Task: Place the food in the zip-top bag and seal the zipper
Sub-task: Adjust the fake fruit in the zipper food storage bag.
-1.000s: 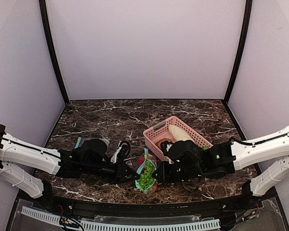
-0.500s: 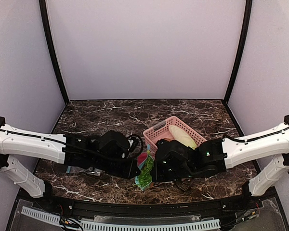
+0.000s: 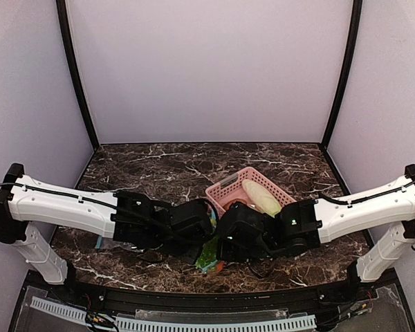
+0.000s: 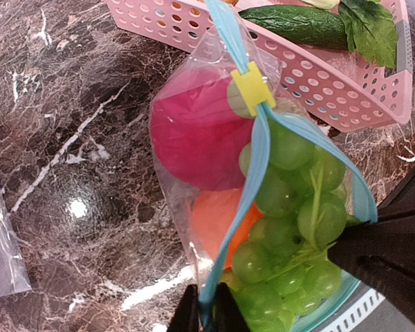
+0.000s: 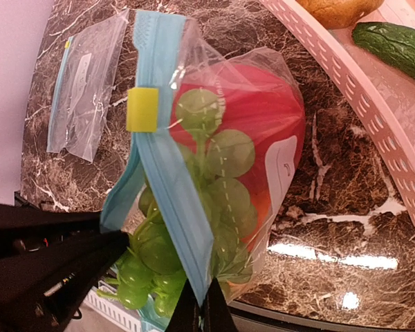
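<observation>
The zip-top bag (image 4: 180, 204) (image 5: 263, 66) (image 3: 209, 257) was found between the two grippers, close beside the pink basket (image 4: 318, 76) (image 5: 346, 90) (image 3: 228, 188), over the near part of the marble table (image 3: 159, 166). Whether it rested on the surface or hung clear could not be determined. The food was inside it: a red tomato-like fruit (image 4: 197, 135) (image 5: 263, 114) towards the slider end, an orange fruit (image 4: 211, 225) (image 5: 263, 207) next to it, and a green grape bunch (image 4: 297, 228) (image 5: 211, 187) packed against the zipper (image 4: 252, 166) (image 5: 169, 180). A white label (image 5: 283, 173) showed on one face. The zipper carried a yellow slider (image 4: 252, 84) (image 5: 142, 108) near one end. Beyond the slider the light blue strip parted into two lips, so the mouth stood open along most of its length. The left gripper (image 4: 206, 312) was slightly open at the end of one lip, with its fingertips a little apart around the blue strip. The right gripper (image 5: 199, 311) was clamped on the end of the other lip. The basket held a dark green cucumber (image 4: 301, 24) (image 5: 398, 45), a green leaf (image 4: 373, 31) and a brown piece (image 5: 332, 8) only partly in view. The overhead view also showed a pale oval item (image 3: 261, 197) in it. A second clear bag (image 5: 83, 83) lay flat on the table, well apart from the held one.
</observation>
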{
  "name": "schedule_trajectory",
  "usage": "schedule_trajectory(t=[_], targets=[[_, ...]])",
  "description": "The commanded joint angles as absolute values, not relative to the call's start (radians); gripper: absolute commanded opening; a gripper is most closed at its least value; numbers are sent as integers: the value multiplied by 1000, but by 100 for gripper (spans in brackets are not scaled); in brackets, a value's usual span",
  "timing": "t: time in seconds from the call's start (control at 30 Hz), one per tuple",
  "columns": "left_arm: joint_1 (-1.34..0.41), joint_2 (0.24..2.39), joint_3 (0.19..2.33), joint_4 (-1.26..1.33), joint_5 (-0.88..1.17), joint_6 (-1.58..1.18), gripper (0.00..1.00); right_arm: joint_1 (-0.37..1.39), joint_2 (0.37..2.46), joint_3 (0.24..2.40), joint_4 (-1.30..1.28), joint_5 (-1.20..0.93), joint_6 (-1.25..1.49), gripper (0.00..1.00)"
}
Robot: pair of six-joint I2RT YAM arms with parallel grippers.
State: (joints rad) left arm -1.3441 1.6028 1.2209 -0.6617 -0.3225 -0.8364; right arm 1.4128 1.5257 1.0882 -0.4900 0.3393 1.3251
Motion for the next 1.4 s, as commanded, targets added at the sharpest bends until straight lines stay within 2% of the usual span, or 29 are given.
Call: schedule_trajectory(t=[0.0, 0.03, 0.1, 0.3, 0.4, 0.53, 0.8, 0.93, 1.13, 1.37], targets=[[-1346, 1519, 1141, -593, -304, -866, 36, 1423, 1485, 1077, -508, 393, 1368, 0], [-1343, 1485, 1102, -517, -264, -872, 44, 1424, 1484, 1076, -508, 394, 1367, 0], [-1332, 1431, 1030, -399, -186, -900, 51, 1424, 1476, 1071, -509, 396, 1365, 0], [-1290, 1308, 877, -207, -36, -976, 61, 1423, 1457, 1056, -495, 398, 1364, 0], [-1264, 1285, 813, -62, 67, -1016, 62, 1423, 1455, 1052, -481, 396, 1354, 0], [-1207, 1258, 682, 136, 176, -1079, 59, 1423, 1438, 1022, -403, 373, 1313, 0], [-1145, 1266, 597, 320, 278, -1122, 59, 1412, 1408, 931, -223, 293, 1264, 0], [-1139, 1270, 568, 382, 299, -1148, 52, 1401, 1379, 861, -129, 249, 1273, 0], [-1138, 1264, 546, 404, 295, -1164, 43, 1395, 1364, 846, -119, 241, 1269, 0], [-1137, 1255, 507, 466, 299, -1203, 23, 1391, 1367, 834, -101, 227, 1273, 0]])
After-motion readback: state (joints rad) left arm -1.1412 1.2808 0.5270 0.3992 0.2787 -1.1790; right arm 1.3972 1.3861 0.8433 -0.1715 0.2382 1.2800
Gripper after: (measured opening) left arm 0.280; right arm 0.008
